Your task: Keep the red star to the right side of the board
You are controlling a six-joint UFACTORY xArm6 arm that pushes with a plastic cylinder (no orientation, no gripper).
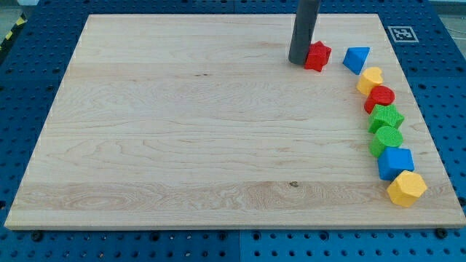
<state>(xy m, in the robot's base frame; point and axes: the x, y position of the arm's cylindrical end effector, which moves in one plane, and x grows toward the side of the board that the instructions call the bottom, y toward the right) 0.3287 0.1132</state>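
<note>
The red star [317, 56] lies near the view's top right of the wooden board [182, 131]. My tip [298, 61] stands right against the star's left side, touching or nearly touching it. The dark rod rises straight up out of the view's top. A blue triangular block [356, 59] lies a short way to the right of the star.
A curved row of blocks runs down the board's right edge: a yellow heart [370, 78], a red round block [380, 97], a green star [386, 116], a green round block [386, 139], a blue block [395, 162] and a yellow hexagon [406, 189]. A marker tag [401, 33] sits at the top right corner.
</note>
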